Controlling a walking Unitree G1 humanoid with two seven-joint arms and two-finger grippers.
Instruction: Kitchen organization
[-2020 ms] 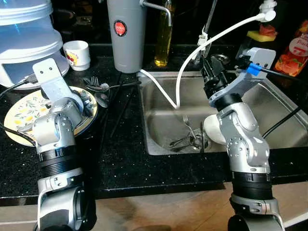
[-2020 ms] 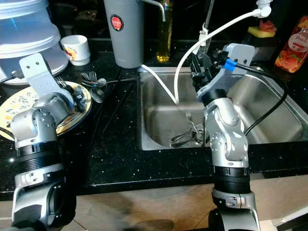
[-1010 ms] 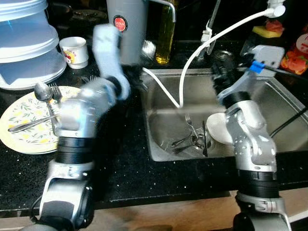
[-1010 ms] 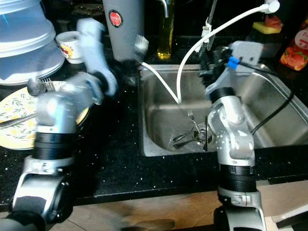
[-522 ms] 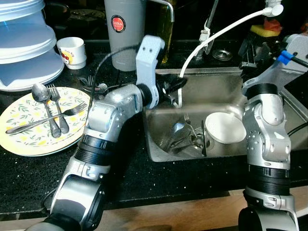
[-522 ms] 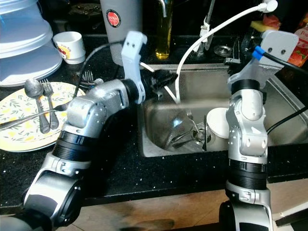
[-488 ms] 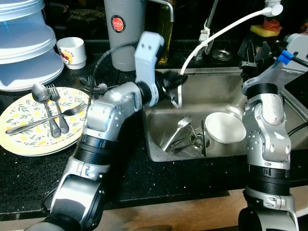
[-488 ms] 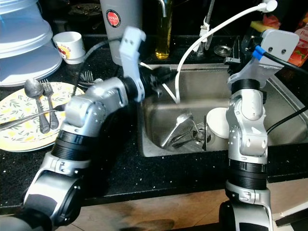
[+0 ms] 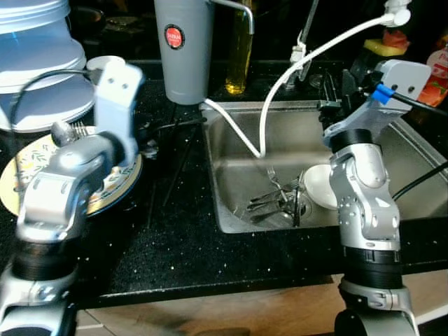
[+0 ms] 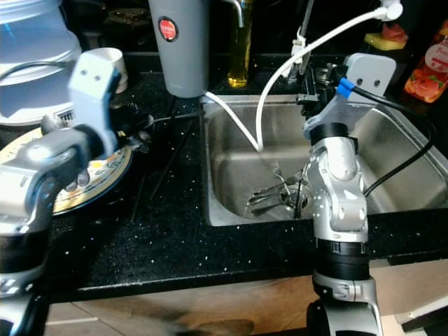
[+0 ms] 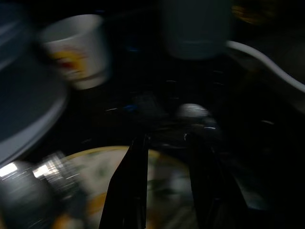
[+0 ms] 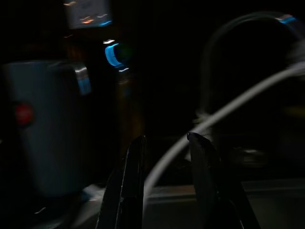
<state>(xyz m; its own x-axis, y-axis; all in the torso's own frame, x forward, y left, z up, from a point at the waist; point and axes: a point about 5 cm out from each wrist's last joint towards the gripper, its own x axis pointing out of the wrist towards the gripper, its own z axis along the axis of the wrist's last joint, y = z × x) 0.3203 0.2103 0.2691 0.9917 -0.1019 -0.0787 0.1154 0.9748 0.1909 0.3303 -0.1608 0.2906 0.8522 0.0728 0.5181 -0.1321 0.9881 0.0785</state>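
Partly sorted, I judge: a spoon [image 9: 61, 131] lies on the patterned plate [image 9: 15, 183] left of the sink [image 9: 231, 150] — forks [image 9: 274, 199] remain inside. Left gripper [image 11: 164, 157] over the plate, jaws apart (empty); right gripper [image 12: 164, 157] above the sink — jaws apart.

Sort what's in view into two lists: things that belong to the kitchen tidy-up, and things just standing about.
Job: floral plate; spoon on it; cutlery in sink; white bowl; left gripper.
Standing about: grey canister; oil bottle; white hose; white cup.

Plate [image 9: 28, 168] left of sink [image 9: 392, 140]; cutlery [image 9: 276, 199] inside.
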